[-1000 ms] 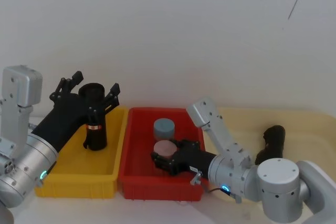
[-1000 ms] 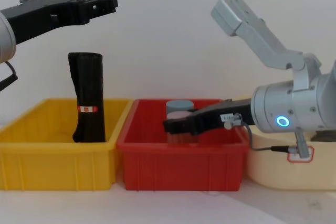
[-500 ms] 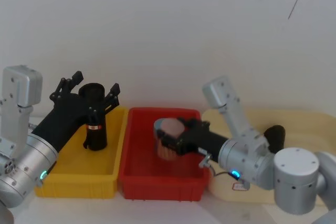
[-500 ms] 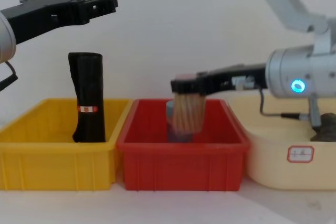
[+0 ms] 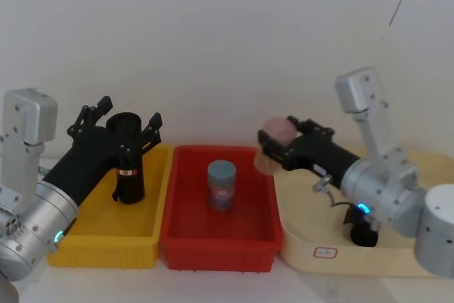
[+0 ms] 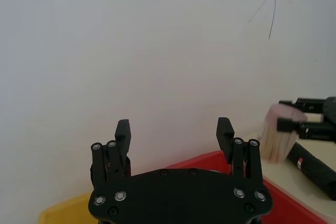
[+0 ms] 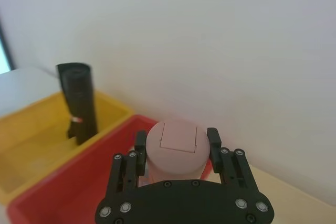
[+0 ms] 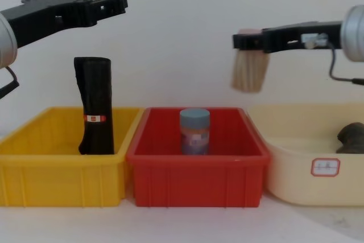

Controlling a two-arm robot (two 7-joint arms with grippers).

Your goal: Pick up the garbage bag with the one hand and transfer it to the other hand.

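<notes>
The garbage bag (image 8: 351, 136), a black labelled roll, lies in the beige tray (image 8: 307, 169) at the right and is partly hidden behind my right arm (image 5: 363, 234). High above the seam between the red bin and the tray, my right gripper (image 8: 250, 41) is shut on a pink cylinder (image 8: 249, 72). The wrist view has the cylinder (image 7: 176, 129) squeezed between the fingers (image 7: 212, 139). My left gripper (image 5: 125, 115) hangs open just above a black roll with a red-and-white band (image 5: 128, 168), which stands upright in the yellow bin (image 5: 99, 253).
A blue-lidded jar (image 5: 221, 184) stands in the middle of the red bin (image 5: 213, 250). The three containers sit side by side against a white wall. The beige tray carries a small label (image 8: 325, 167) on its front.
My right gripper has lifted the pink cylinder out of the red bin and carried it up and rightward toward the beige tray. The left arm has not moved.
</notes>
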